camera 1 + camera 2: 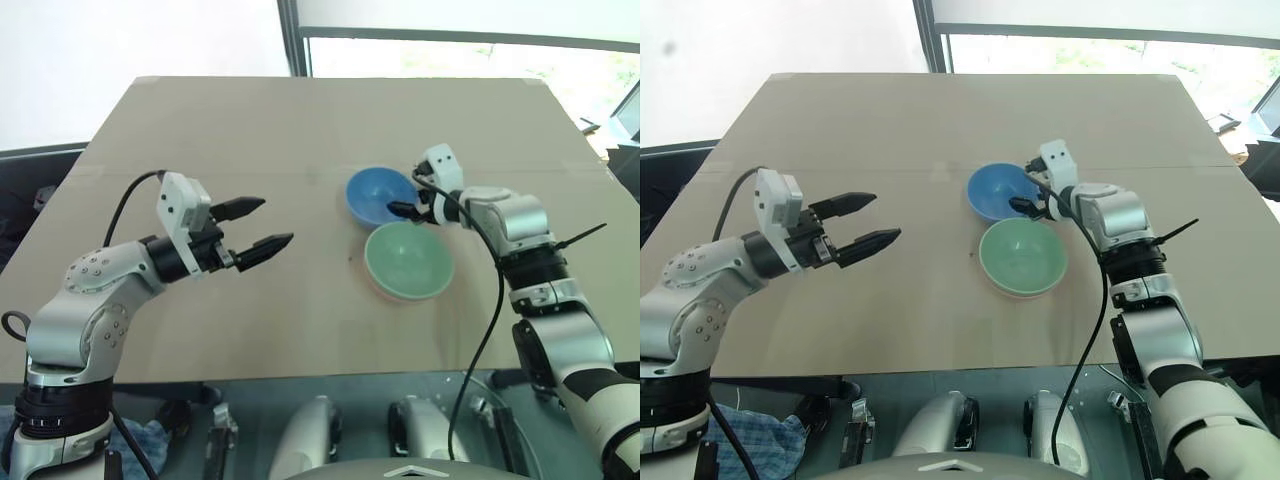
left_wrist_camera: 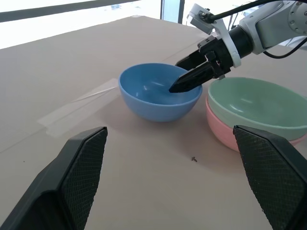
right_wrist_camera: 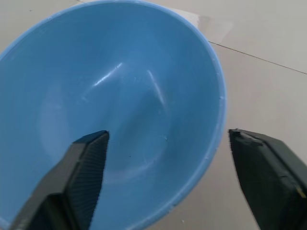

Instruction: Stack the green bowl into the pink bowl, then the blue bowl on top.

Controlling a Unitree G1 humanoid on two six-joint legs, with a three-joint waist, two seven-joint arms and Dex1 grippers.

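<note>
Green bowl [image 1: 408, 260] is sitting nested in pink bowl [image 2: 225, 134]; right end effector [image 1: 409, 205] is straddling blue bowl [image 1: 380, 194] rim, apparently ungripped; left end effector [image 1: 256, 227] is hovering open

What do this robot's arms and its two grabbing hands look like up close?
Both arms are chunky silver-grey metal segments with black joints, and a thin black cable loops along each. The left gripper and right gripper each have two pointed black fingers with a fine cross-hatched texture, and a small white box sits atop each wrist.
</note>
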